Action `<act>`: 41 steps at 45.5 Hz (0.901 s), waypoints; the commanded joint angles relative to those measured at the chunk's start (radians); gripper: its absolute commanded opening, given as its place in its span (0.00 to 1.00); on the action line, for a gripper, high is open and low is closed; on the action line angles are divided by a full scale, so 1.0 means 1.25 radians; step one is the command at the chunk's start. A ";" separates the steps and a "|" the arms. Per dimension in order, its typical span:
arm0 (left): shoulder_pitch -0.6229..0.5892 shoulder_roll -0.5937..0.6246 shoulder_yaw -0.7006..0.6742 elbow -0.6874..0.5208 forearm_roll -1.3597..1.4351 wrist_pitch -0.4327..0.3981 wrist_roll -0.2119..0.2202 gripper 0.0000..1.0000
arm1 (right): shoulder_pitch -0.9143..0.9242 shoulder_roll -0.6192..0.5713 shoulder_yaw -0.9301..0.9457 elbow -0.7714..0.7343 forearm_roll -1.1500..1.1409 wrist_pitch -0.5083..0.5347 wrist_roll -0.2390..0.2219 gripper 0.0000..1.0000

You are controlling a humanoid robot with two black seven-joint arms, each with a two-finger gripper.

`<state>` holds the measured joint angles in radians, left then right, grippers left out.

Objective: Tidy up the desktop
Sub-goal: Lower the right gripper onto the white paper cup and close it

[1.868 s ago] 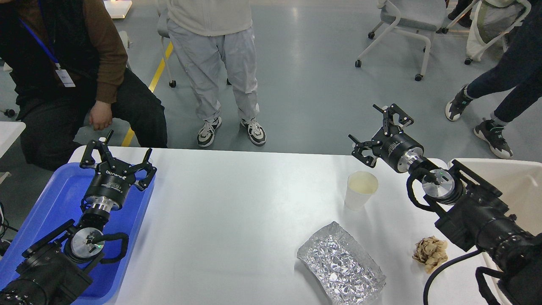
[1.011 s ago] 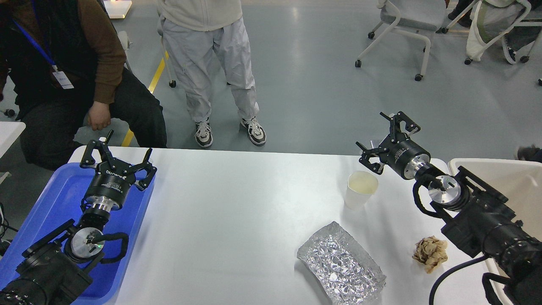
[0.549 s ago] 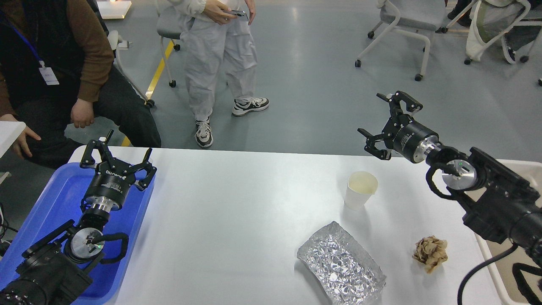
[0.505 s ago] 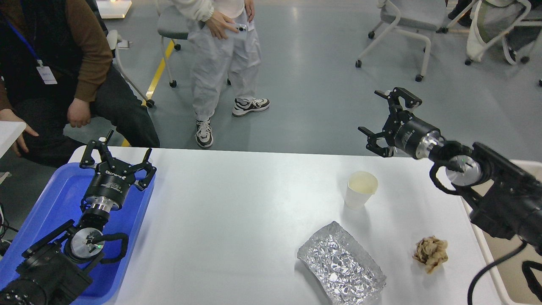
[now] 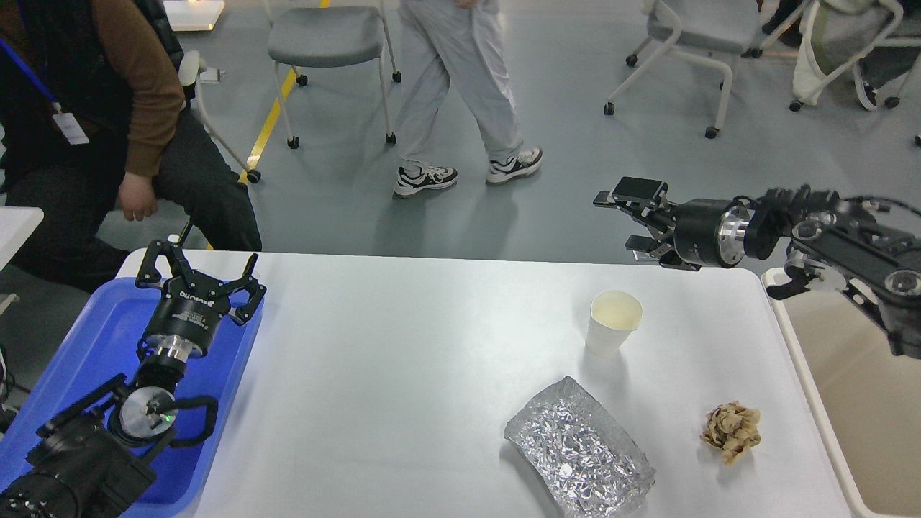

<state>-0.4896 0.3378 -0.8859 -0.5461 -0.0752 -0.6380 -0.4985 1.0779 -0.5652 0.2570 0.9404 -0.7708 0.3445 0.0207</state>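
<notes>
The white desktop holds a white paper cup, a crumpled foil pouch and a crumpled brown paper ball, all on its right half. My left gripper is open and empty over the far right corner of the blue tray. My right gripper is open and empty, turned on its side and pointing left. It is raised beyond the table's far edge, up and right of the cup and apart from it.
A beige bin stands against the table's right edge, under my right arm. A seated person is beyond the far left corner. Another person walks behind the table, among office chairs.
</notes>
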 commanded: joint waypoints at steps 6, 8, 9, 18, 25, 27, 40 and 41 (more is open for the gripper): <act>0.000 0.001 -0.001 0.000 0.000 0.000 0.000 1.00 | 0.074 0.013 -0.213 -0.022 -0.283 -0.014 0.003 1.00; 0.000 0.000 0.001 0.000 0.000 0.000 0.000 1.00 | 0.073 0.023 -0.225 -0.037 -0.301 -0.022 0.004 1.00; 0.000 0.001 0.001 0.000 0.000 0.000 0.000 1.00 | 0.072 0.026 -0.231 -0.042 -0.310 -0.024 0.004 1.00; 0.000 0.001 -0.001 0.000 0.000 0.000 0.000 1.00 | 0.046 0.068 -0.260 -0.067 -0.329 -0.044 0.004 1.00; 0.000 0.001 -0.001 0.000 0.000 0.000 0.000 1.00 | 0.020 0.117 -0.261 -0.130 -0.329 -0.053 0.006 1.00; 0.000 0.001 -0.001 0.000 0.000 0.000 0.000 1.00 | 0.011 0.121 -0.261 -0.148 -0.329 -0.061 0.007 1.00; 0.000 0.001 -0.001 0.001 0.000 0.000 0.000 1.00 | -0.008 0.148 -0.284 -0.202 -0.328 -0.095 0.035 1.00; 0.000 0.001 -0.001 0.000 0.000 0.000 0.000 1.00 | -0.011 0.153 -0.287 -0.212 -0.328 -0.096 0.043 1.00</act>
<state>-0.4893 0.3390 -0.8866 -0.5461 -0.0752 -0.6382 -0.4985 1.0921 -0.4111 -0.0727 0.7550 -1.1749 0.2578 0.0341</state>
